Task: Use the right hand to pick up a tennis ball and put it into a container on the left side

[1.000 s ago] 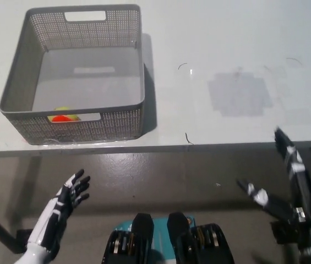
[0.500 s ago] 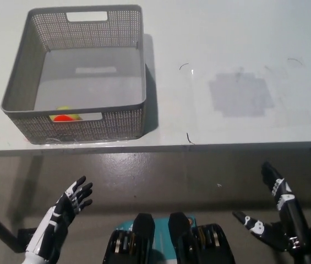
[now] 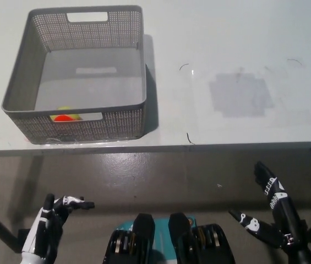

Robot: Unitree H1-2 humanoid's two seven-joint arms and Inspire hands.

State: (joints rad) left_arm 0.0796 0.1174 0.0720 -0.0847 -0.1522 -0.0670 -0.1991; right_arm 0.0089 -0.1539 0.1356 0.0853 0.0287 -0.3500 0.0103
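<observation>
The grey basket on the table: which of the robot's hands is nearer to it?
The left. The left hand hangs below the table edge, almost under the basket; the right hand is far across at the lower right.

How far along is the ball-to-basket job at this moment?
Done: a ball, yellow-green with an orange patch, sits inside the grey basket by its near wall, partly hidden. In hand: nothing; the right hand is open below the table edge, and the left hand is moving low, its fingers partly curled. Left: no other ball shows on the table, so nothing appears to remain.
</observation>
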